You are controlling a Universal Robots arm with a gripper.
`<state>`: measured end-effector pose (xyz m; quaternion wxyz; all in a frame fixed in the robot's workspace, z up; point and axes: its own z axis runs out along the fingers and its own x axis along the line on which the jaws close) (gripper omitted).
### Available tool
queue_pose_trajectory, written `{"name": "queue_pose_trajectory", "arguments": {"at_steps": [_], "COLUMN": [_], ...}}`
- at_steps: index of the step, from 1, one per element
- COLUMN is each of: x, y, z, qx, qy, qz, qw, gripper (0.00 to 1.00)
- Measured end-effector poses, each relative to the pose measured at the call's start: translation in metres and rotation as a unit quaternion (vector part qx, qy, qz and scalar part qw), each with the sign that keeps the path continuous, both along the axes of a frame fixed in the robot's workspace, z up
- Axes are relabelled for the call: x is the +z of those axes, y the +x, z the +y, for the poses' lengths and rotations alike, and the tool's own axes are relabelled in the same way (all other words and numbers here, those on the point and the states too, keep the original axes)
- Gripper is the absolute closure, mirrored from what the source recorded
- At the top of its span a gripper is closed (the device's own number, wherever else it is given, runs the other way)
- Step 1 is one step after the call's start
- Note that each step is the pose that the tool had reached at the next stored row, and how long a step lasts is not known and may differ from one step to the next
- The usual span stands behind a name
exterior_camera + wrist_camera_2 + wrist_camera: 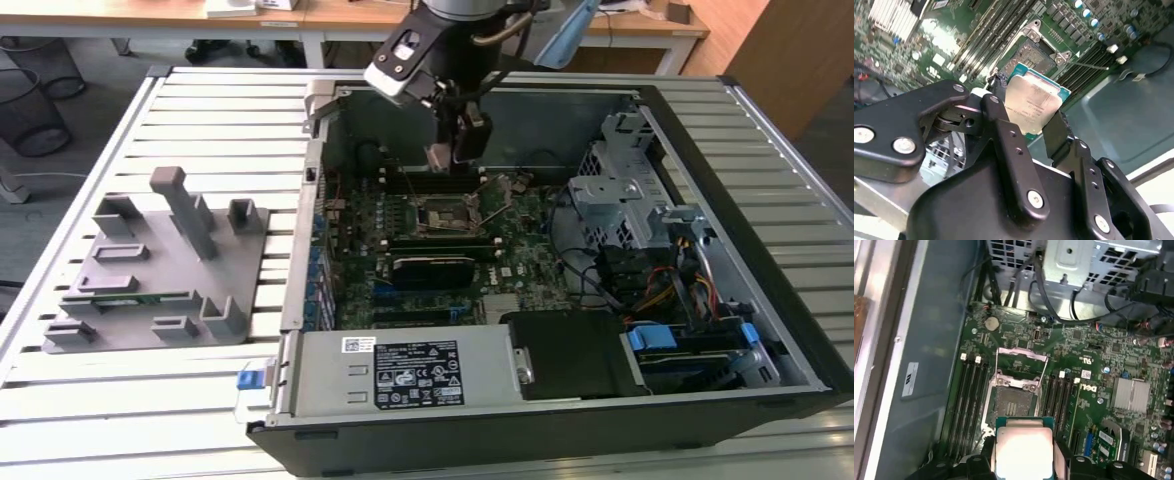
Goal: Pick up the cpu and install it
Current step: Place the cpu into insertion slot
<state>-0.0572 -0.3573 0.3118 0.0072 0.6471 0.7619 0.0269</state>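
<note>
The cpu [1034,102] is a flat square chip with a shiny silver top and a green edge. My gripper [1029,114] is shut on it, one black finger [999,107] on each side. In the first wrist view the cpu [1024,450] hangs just short of the open socket [1014,402], whose metal load plate [1021,357] is flipped up. In the exterior view my gripper [454,150] hovers inside the open computer case, above and slightly behind the socket [447,215] on the green motherboard [521,255].
Memory slots [971,405] flank the socket on both sides. A metal drive cage [621,190] with cables stands at the exterior view's right, and a power supply [400,370] lies at the front. A grey fixture [154,265] holding a green memory stick [120,297] sits outside the case.
</note>
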Motion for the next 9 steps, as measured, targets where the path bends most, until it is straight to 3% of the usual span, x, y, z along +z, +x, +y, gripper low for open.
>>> {"name": "queue_pose_trajectory", "arguments": {"at_steps": [5, 9], "x": [-0.0088, -0.0161], "y": [0.0, 0.0], "z": [0.0, 0.0052], "qx": [-0.045, -0.052], "qy": [0.0, -0.0001], "qz": [0.0, 0.0003], "qw": [0.999, 0.9987], "gripper": [0.46, 0.46]}}
